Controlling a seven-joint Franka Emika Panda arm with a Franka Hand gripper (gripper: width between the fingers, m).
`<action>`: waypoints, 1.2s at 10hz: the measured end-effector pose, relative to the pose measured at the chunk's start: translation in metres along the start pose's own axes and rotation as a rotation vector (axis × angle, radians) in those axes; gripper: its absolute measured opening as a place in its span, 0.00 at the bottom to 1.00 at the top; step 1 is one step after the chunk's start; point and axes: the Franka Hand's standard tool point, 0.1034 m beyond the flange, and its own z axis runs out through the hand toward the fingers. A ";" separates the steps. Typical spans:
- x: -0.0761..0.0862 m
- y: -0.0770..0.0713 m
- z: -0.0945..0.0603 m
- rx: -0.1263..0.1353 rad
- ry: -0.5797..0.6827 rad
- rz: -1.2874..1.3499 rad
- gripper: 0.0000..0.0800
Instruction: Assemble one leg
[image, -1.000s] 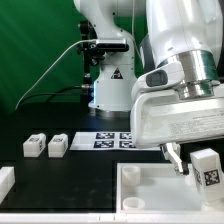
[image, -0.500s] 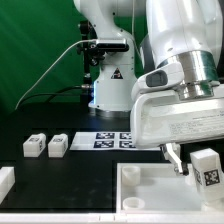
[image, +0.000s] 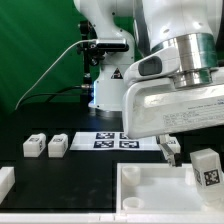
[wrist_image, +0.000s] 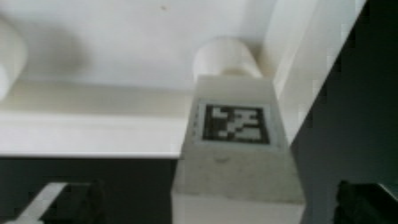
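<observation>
A leg (image: 206, 166), a small white block with a square tag, stands upright on the right part of the large white tray-like piece (image: 150, 186). In the wrist view the leg (wrist_image: 231, 140) runs down the middle, its round peg end resting on the white tray (wrist_image: 89, 100). My gripper (image: 169, 146) hangs just above and to the exterior view's left of the leg. In the wrist view the gripper (wrist_image: 214, 205) is open, with dark gaps between the leg and each finger. Two more legs (image: 34, 145) (image: 57, 146) lie on the black table at the left.
The marker board (image: 118, 140) lies flat behind the tray at the middle. Another white part (image: 5, 181) sits at the exterior view's lower left edge. The arm's base (image: 108, 85) and a black cable stand at the back before a green backdrop.
My gripper has risen and shifted towards the exterior view's left, away from the leg. The leg stays standing on the tray where it was.
</observation>
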 end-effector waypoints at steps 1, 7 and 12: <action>0.006 0.001 -0.002 0.022 -0.103 0.006 0.81; 0.003 -0.016 0.017 0.055 -0.247 0.058 0.81; 0.003 -0.011 0.017 0.048 -0.246 0.058 0.38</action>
